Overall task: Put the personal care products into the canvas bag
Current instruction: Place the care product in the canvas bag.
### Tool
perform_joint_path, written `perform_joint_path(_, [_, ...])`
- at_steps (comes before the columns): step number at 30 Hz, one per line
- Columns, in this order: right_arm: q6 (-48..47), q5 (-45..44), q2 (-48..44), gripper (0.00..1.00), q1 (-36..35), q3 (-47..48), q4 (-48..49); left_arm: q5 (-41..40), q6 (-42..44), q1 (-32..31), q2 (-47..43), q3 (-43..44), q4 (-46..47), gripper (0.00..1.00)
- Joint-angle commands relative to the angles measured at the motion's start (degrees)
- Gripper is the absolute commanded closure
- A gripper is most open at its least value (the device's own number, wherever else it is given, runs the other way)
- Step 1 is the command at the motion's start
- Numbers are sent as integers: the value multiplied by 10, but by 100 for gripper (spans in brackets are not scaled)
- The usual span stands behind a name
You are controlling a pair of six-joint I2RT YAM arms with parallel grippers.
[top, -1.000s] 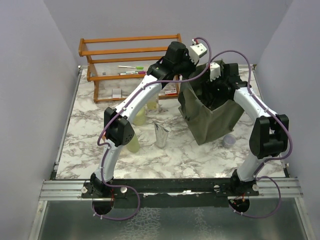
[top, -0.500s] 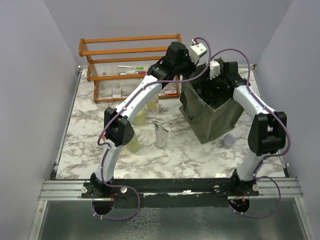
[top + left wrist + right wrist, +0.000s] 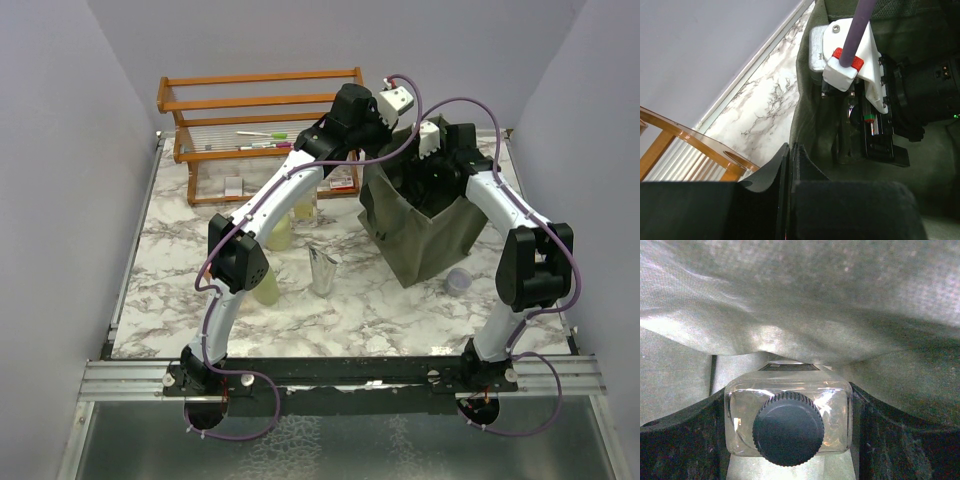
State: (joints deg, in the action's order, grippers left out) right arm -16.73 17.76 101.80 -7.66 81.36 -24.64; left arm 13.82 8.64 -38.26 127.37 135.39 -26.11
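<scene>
Marble-patterned table (image 3: 400, 310) between pale lilac walls, seen from above. My task's bag (image 3: 425, 245) stands right of centre toward the back. It is boxy, dark olive cloth, creased and floppy.

From above I count one bag, one orange wooden rack (image 3: 260, 80) at the back left, one silver tube (image 3: 323, 270) upright near the middle, and one small lavender jar (image 3: 458, 281) just in front of the bag. Two pale green bottles (image 3: 268, 288) stand left of the tube, partly hidden under my left arm, with a third bottle (image 3: 305, 207), clearer, behind them.

Both arms meet at the bag's mouth. The right wrist camera shows the inside: a clear square bottle (image 3: 788, 427) with a black ribbed cap, clamped between the fingers of my right gripper (image 3: 788, 390), with olive cloth sagging close above it. Only the left wrist camera shows my left gripper (image 3: 790, 155), fingers pressed together on the bag's rim.
</scene>
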Motion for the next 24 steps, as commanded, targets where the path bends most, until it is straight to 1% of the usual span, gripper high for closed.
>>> perform_joint_path(1, [7, 36, -16, 38, -1, 28, 72, 23, -6, -2, 0, -16, -1, 100])
perform_joint_path(14, [7, 29, -15, 26, -1, 49, 63, 24, -5, -2, -8, -32, 3, 100])
perform_joint_path(24, [7, 25, -18, 21, -1, 70, 54, 19, -2, -2, -13, -35, 4, 100])
